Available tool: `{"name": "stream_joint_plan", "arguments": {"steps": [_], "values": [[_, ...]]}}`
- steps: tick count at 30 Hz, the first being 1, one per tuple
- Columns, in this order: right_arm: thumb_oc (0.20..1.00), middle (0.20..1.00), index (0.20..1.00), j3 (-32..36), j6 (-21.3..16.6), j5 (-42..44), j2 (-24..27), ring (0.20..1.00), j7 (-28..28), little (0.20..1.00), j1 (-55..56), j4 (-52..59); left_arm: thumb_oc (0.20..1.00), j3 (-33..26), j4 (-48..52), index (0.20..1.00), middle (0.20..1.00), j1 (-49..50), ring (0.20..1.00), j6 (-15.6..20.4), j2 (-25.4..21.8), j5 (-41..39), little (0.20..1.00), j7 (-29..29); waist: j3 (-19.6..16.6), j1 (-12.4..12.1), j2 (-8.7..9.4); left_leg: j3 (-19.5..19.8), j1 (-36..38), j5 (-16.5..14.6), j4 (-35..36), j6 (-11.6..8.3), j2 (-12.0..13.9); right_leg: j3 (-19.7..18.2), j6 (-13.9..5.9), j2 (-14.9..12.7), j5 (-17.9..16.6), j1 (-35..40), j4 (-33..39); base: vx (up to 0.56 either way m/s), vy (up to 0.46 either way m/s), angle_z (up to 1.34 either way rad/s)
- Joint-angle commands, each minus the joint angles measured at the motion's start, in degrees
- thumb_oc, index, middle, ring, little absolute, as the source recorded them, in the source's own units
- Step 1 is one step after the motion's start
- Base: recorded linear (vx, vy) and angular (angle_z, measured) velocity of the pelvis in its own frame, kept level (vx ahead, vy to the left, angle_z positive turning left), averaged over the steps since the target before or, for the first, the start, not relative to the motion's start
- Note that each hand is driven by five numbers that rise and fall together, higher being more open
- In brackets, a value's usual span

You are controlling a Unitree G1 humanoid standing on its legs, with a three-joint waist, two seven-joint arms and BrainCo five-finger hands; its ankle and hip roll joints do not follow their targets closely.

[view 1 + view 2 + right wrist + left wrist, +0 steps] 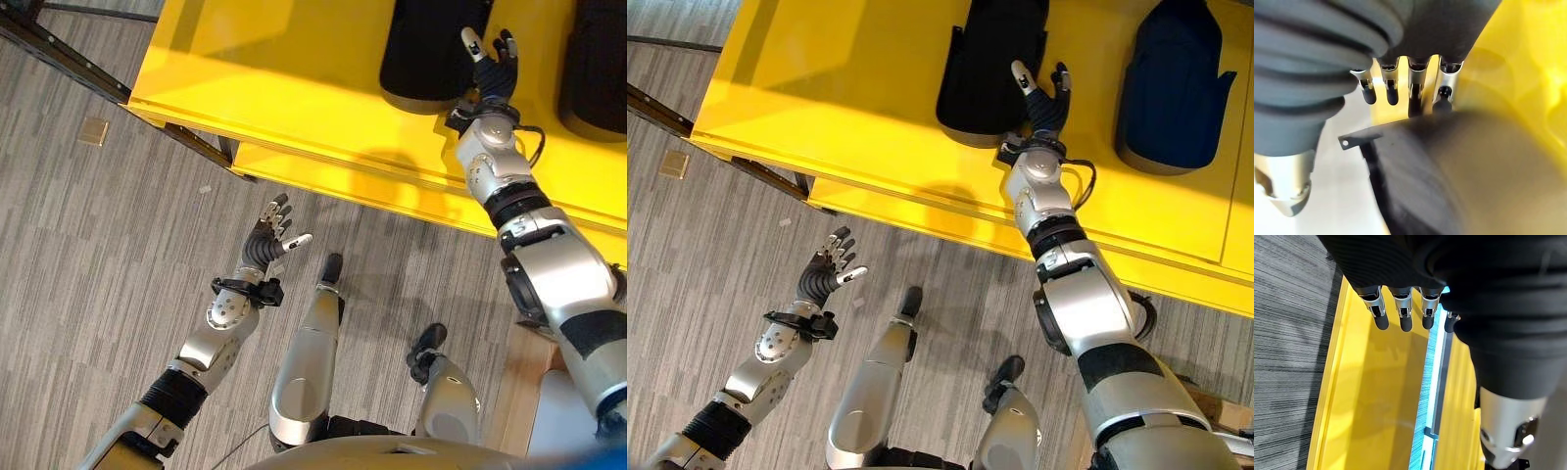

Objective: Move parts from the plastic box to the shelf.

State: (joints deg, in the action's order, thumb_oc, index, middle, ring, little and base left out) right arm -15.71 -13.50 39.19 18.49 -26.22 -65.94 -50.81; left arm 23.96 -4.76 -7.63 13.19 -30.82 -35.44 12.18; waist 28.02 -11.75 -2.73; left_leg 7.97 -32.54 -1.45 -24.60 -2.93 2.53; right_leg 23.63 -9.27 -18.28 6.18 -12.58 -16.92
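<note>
Right hand (1043, 98) is up on the yellow shelf (852, 108), fingers straight and loosely spread against the right side of a black part (985, 69); not curled round it. A second dark part (1171, 88) stands further right on the same shelf, apart from the first. Left hand (269, 240) hangs over the grey floor (98, 245), near side of the shelf, fingers relaxed and spread, holding nothing. No legible labels or writing on either part.

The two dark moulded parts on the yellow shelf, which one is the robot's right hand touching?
The black part nearer the shelf's middle; the right hand rests against it. The dark blue part stands apart, untouched.
</note>
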Motion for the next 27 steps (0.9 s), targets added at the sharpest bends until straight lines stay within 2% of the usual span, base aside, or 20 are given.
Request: {"name": "stream_joint_plan", "arguments": {"steps": [1, 6, 13, 20, 27], "values": [[1.000, 1.000, 1.000, 0.50, -2.65, 0.74, -0.16, 1.000, -0.27, 1.000, 3.30, 6.59, 1.000, -3.32, 2.56, 1.000, 1.000, 0.89, 1.000, 2.27, -0.76, -0.71, 1.000, 1.24, 1.78, -0.27, 1.72, -3.77, -0.04, 0.20, 1.65, 0.65, 1.28, -4.40, 1.66, 0.73, -0.07, 0.50, -3.06, -0.01, -0.010, -0.15], [1.000, 1.000, 1.000, 0.80, -3.18, -0.04, -1.46, 1.000, -0.15, 1.000, 8.09, 14.84, 1.000, -3.94, 2.65, 1.000, 1.000, 1.73, 1.000, 1.92, -0.69, -0.79, 1.000, 1.54, 1.78, 0.51, 2.27, -3.97, -0.47, 0.06, 1.26, 0.72, 1.57, -4.63, 1.69, 0.75, -0.08, 0.04, -3.33, 0.00, -0.003, -0.04], [1.000, 1.000, 1.000, 1.62, -2.95, -3.09, -1.60, 1.000, -1.00, 1.000, 10.97, 18.80, 1.000, -4.43, 2.96, 1.000, 1.000, 2.33, 1.000, 1.75, -0.68, -0.21, 1.000, 1.72, 1.78, 1.01, 2.48, -4.01, -0.56, 0.07, 1.30, 0.68, 1.58, -4.60, 1.63, 0.73, -0.14, -0.09, -3.27, 0.00, -0.001, -0.01], [1.000, 1.000, 1.000, 3.54, -3.22, -11.91, 0.38, 1.000, -3.61, 1.000, 15.36, 28.09, 1.000, -5.49, 3.10, 1.000, 1.000, 2.66, 1.000, 2.12, 0.10, 0.94, 1.000, 1.84, 1.78, 1.54, 2.60, -4.02, -0.51, -0.13, 1.15, 0.84, 1.51, -4.73, 1.55, 0.56, -0.03, -0.12, -3.61, 0.00, 0.000, 0.00], [1.000, 1.000, 1.000, 5.36, -4.50, -18.61, 0.60, 1.000, -3.24, 1.000, 24.61, 41.41, 1.000, -6.60, 3.46, 1.000, 1.000, 3.16, 1.000, 2.37, 0.71, 2.70, 1.000, 2.14, 1.78, 2.59, 3.10, -4.04, -0.36, -0.19, 0.94, 1.07, 1.70, -4.80, 1.34, 0.44, -0.04, -0.14, -4.03, 0.00, 0.000, 0.00]]}}
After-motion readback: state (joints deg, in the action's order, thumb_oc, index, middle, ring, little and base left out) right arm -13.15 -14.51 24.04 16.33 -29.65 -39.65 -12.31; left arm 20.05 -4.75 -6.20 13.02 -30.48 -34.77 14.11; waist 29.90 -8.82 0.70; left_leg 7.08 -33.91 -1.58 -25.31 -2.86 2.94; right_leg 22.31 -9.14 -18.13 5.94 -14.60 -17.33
